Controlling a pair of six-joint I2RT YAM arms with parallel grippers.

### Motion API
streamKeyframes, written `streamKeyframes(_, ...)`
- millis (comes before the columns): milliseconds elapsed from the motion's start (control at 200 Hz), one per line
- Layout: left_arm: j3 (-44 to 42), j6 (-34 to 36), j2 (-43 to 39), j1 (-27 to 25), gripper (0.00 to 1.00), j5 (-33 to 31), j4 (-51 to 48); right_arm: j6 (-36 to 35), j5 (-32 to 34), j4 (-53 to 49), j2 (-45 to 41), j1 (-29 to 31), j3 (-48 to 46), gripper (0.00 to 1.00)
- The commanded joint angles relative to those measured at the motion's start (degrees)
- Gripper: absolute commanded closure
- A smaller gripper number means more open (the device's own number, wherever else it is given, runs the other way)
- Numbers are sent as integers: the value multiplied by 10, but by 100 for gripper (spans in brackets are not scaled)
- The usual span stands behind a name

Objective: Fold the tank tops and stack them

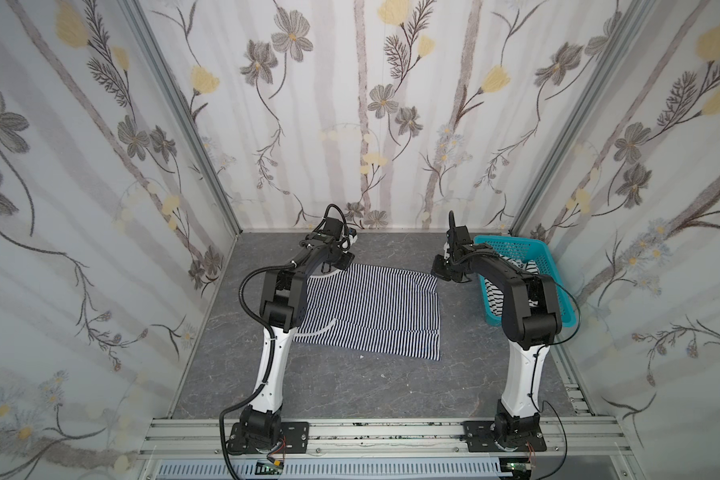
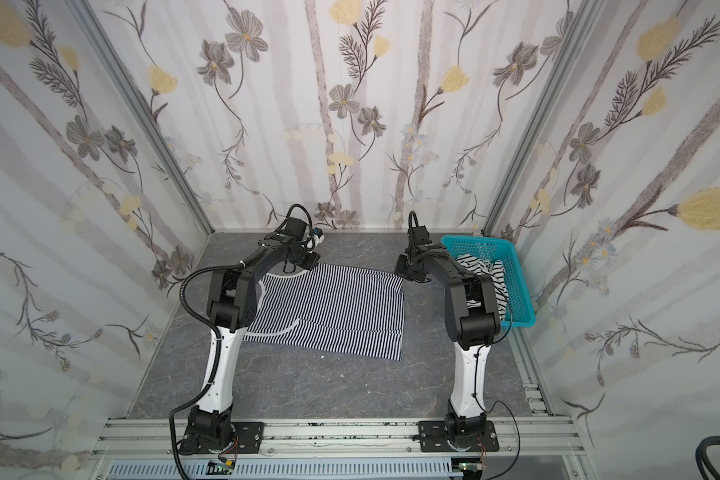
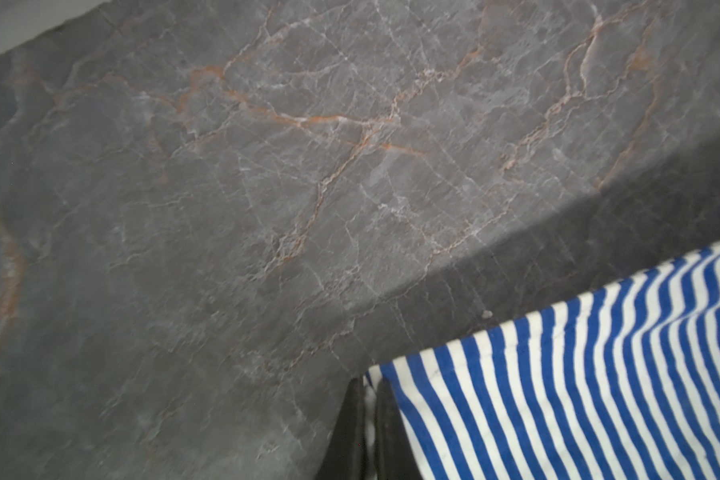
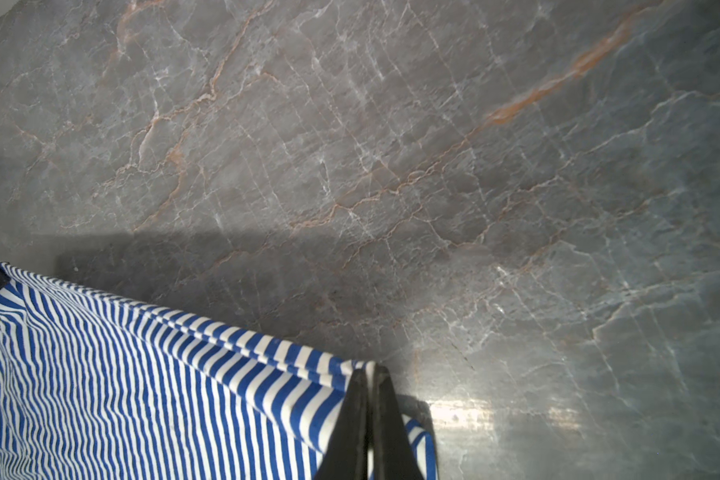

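Note:
A finely striped navy-and-white tank top [image 1: 371, 311] [image 2: 333, 311] lies spread on the grey marble table, with its near part folded over. At its far left corner, by the white-trimmed armhole, my left gripper [image 1: 341, 262] [image 3: 370, 380] is shut on the cloth. My right gripper [image 1: 439, 272] [image 4: 370, 370] is shut on the far right corner, where the hem [image 4: 267, 353] is bunched. The other tank top [image 1: 523, 264] [image 2: 481, 264], white with wider black stripes, lies crumpled in the basket, partly hidden by the right arm.
The turquoise perforated basket [image 1: 560, 282] [image 2: 520, 286] stands at the back right against the side wall. Flower-patterned walls close in the table on three sides. Both arm bases sit on the metal rail [image 1: 391, 432] at the front edge.

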Motion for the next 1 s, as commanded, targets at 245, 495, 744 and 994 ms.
streamKeyframes(245,-89,5,-79,4,93,29,1,-9,-21,57,-75,1,-78,100)
streamKeyframes(495,-201,16,-158,3,92,41,23,-22,-19,68,-129,4,-140,100)
streamKeyframes(744,-307,29,-232,-3,91,40,46,-22,-15,82,-183,22,-210,100)
streamKeyframes(994,-382,30,-276,-6,90,43,65,-11,4,97,-227,45,-275,100)
